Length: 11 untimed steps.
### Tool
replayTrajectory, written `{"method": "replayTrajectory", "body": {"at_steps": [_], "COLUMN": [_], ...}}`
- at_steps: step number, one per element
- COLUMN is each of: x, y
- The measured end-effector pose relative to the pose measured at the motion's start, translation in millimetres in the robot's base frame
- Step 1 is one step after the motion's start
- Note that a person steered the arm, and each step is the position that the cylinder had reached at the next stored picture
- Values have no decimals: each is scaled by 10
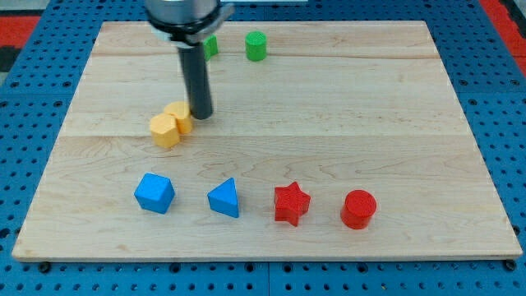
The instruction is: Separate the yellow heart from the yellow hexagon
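The yellow hexagon (164, 130) lies left of the board's middle. The yellow heart (180, 116) sits right against it, on its upper right side. My tip (201, 114) rests on the board just right of the yellow heart, touching it or nearly so. The dark rod rises from the tip toward the view's top.
A green cylinder (256, 46) stands near the top edge, and a second green block (211, 46) is partly hidden behind the rod. Along the bottom lie a blue cube (154, 193), a blue triangle (224, 198), a red star (291, 203) and a red cylinder (358, 209). The wooden board (345, 115) ends at a blue pegboard.
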<state>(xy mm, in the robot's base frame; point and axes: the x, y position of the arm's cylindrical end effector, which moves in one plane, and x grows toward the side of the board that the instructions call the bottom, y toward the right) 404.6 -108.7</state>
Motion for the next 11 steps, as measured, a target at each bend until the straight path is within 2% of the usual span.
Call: {"method": "replayTrajectory", "body": {"at_steps": [1,5,8,11], "x": [4,496,363,614], "y": [-454,-1170,-1338,-1511]}}
